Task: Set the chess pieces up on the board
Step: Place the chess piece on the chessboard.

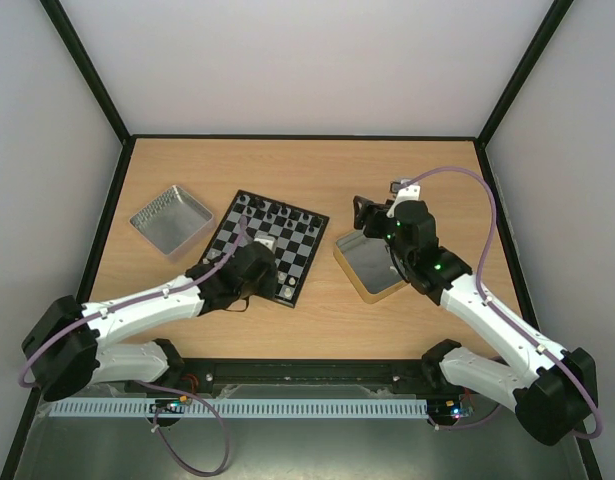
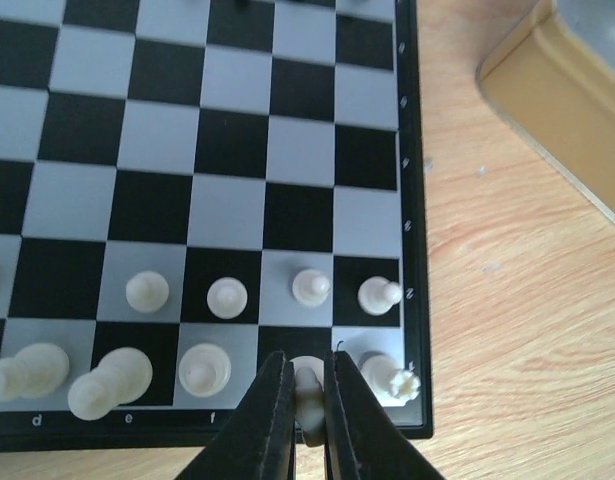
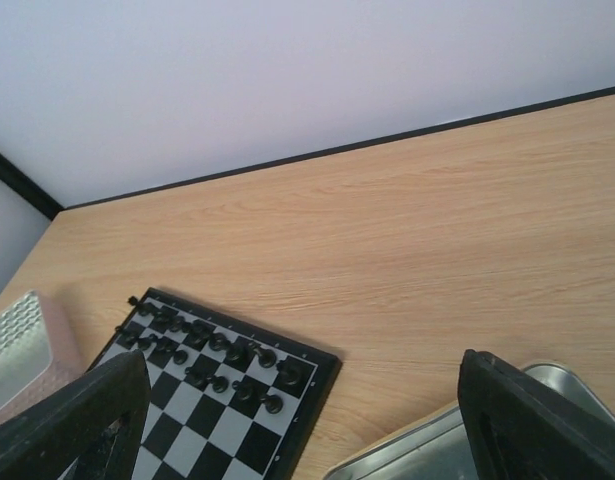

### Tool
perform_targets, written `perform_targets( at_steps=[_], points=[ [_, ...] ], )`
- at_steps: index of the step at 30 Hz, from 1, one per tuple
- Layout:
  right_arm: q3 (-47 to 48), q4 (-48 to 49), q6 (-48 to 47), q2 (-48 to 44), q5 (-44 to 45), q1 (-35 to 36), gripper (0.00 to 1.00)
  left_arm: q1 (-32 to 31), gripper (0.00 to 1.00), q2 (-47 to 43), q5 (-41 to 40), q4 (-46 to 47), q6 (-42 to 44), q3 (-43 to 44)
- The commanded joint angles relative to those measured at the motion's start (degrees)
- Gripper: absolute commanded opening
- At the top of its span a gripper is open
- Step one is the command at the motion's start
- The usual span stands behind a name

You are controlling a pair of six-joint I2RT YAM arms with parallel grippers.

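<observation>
Board (image 2: 237, 150): alternating black and light-grey checks inside a thin black border with pale lettering. Cream chess pieces (image 2: 227, 297); black chess pieces (image 3: 237, 352). Tabletop (image 3: 387, 220): pale honey wood grain. Left tray (image 1: 172, 225): silver inside, pale pink outer wall. Right tray (image 1: 359, 260): silver inside, tan outer wall. Arms (image 1: 137, 305): white shells with black joints. Left hand (image 2: 309, 365) and right hand (image 3: 307, 410): black. Cables (image 1: 453, 169): lilac.

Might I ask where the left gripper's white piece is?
Left wrist view: the left gripper pinches the white piece on the board's near row, left of the corner piece.
</observation>
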Motion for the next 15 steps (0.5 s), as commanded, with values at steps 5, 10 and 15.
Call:
perform_targets(
  at_steps=[5,10,15],
  points=[
    [-0.81,1.09,1.64,0.16,6.02,0.21,0.84,-0.35,0.02,4.64,2.28,4.24,1.03,-2.18],
    [-1.20,1.12,1.86,0.33,6.67,0.16,0.85,-0.42,0.02,5.35,2.63,4.86,1.35,-2.68],
    [-1.36,1.30,1.98,0.75,6.68,0.16,0.86,-0.42,0.03,6.85,2.38,4.87,1.50,-2.94]
  ],
)
